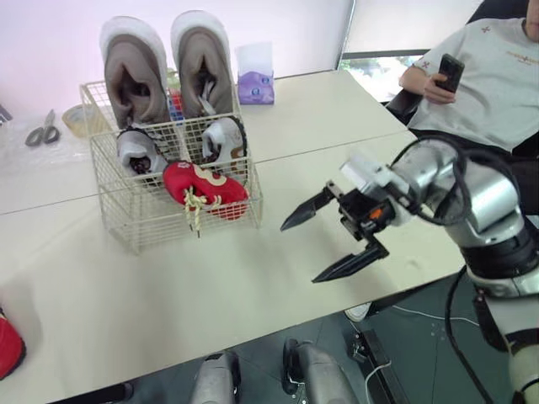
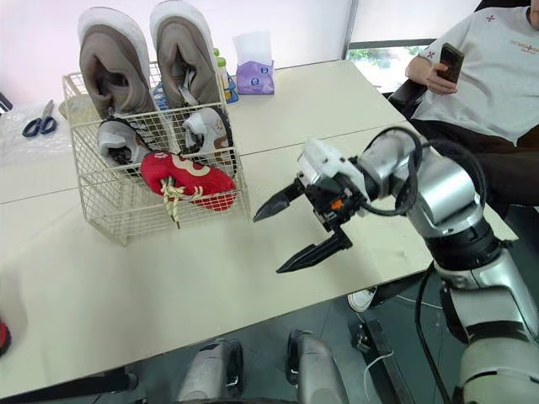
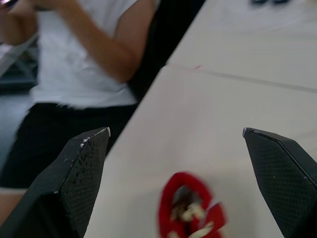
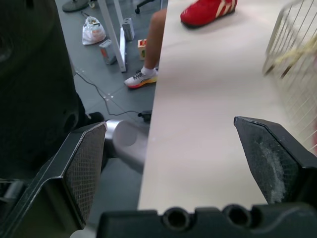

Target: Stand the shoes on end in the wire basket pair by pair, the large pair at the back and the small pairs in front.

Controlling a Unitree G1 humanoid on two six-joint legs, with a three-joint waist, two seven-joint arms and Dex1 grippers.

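Loose red shoe (image 1: 7,345) — mostly cut off by the view's left edge.

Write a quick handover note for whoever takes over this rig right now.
Right gripper: open, empty, above the table beside the wire basket.
Left gripper: open, empty, aimed at the loose red shoe on the table.
Done: large tan pair upright at the back, small grey pair in front of it, one red shoe tilted at the front.
Left: add the loose red shoe, stand both red ones on end.
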